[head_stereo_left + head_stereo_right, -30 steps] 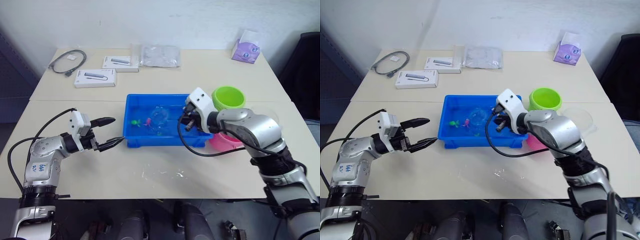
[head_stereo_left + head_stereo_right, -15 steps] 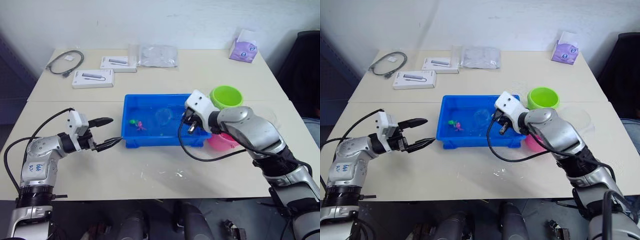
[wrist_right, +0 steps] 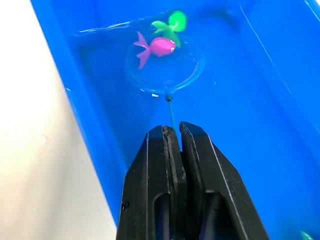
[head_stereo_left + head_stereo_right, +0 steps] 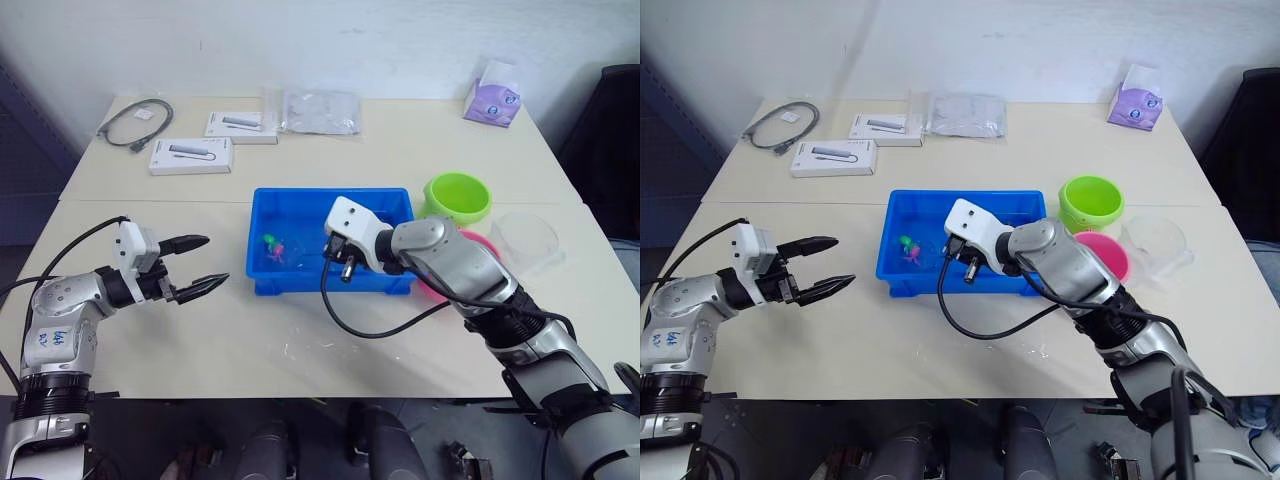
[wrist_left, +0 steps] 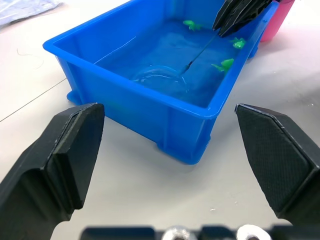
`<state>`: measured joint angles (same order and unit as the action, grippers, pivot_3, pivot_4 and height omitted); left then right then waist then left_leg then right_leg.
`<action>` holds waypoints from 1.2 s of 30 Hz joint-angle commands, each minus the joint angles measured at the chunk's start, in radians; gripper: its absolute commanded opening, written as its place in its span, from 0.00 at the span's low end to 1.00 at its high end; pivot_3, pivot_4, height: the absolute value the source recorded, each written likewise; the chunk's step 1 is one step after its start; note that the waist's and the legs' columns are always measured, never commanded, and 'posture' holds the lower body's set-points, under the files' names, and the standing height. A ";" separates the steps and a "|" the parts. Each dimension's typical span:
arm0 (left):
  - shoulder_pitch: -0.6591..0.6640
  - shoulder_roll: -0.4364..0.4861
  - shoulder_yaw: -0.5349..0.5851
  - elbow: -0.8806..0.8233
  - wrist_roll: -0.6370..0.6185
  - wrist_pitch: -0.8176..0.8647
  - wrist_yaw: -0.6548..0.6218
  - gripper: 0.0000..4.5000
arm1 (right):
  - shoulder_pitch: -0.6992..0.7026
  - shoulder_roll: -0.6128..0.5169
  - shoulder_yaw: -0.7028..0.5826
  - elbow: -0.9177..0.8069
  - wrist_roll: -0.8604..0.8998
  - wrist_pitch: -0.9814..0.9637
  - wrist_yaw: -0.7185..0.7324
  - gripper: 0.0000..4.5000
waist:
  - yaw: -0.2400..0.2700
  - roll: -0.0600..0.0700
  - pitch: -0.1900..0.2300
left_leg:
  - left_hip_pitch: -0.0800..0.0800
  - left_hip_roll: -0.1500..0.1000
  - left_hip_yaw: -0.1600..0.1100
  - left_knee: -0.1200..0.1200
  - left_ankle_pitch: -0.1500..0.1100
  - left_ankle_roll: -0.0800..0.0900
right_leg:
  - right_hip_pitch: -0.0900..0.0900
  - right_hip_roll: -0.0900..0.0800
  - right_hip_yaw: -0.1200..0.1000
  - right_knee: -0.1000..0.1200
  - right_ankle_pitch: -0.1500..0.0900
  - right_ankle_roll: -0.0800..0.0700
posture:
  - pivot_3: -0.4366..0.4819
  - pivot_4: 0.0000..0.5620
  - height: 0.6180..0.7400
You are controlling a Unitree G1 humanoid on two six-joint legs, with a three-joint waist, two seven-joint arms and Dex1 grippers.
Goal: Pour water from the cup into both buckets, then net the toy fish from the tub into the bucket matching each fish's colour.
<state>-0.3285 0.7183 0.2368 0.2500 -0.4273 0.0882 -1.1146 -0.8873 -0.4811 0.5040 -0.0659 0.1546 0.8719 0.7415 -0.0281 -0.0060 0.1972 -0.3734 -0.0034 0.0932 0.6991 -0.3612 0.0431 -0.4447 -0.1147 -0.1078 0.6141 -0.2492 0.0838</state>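
The blue tub (image 4: 300, 197) holds water and several toy fish. My right gripper (image 3: 174, 134) is shut on the thin handle of the net (image 3: 170, 106), low over the tub's middle. The hoop lies in the water at the tub's left end, around a pink fish (image 3: 159, 47) and touching a green fish (image 3: 170, 25). More green fish (image 5: 223, 63) lie toward the tub's right end. My left gripper (image 4: 198, 262) hangs open and holds nothing, left of the tub. The green bucket (image 4: 457, 196) and the pink bucket (image 4: 1102, 255) stand right of the tub, with the clear cup (image 4: 525, 240) beyond them.
At the back left of the table lie two white boxes (image 4: 190, 155), (image 4: 241, 125) and a coiled cable (image 4: 135, 122). A clear bag (image 4: 320, 110) lies behind the tub, and a purple tissue box (image 4: 492, 103) stands at the back right.
My right gripper has carried the net leftward through the tub to the pink and green fish. My left gripper has drawn back a little from the tub, still open.
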 commanded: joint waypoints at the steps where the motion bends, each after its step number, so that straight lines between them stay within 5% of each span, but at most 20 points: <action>1: 0.002 0.019 0.030 -0.015 -0.013 0.000 0.004 1.00 | -0.014 -0.010 -0.036 -0.042 -0.003 0.010 0.023 0.00 | -0.001 0.000 0.000 | 0.000 0.000 0.000 0.000 0.000 0.000 | 0.000 0.000 0.000 0.000 0.000 0.000 | 0.48 0.27 1.00; 19: -0.017 0.015 0.019 -0.119 -0.025 0.088 0.050 1.00 | 0.010 -0.087 -0.207 -0.114 0.106 0.088 0.115 0.00 | 0.000 0.000 0.000 | 0.000 0.000 0.000 0.000 0.000 0.000 | 0.000 0.000 0.000 0.000 0.000 0.000 | 0.48 0.27 1.00; 36: -0.126 -0.034 -0.051 -0.127 -0.029 0.118 0.031 1.00 | 0.256 -0.227 -0.519 -0.301 0.288 0.094 0.141 0.00 | 0.005 0.000 0.000 | 0.000 0.000 0.000 0.000 0.000 0.000 | 0.000 0.000 0.000 0.000 0.000 0.000 | 0.48 0.27 1.00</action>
<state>-0.4320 0.6849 0.1920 0.1619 -0.4334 0.2053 -1.0752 -0.6492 -0.6937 0.0594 -0.2925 0.3962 0.9944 0.8669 -0.0229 -0.0062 0.1972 -0.3735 -0.0036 0.0933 0.6989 -0.3612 0.0431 -0.4446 -0.1144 -0.1078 0.6137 -0.2491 0.0841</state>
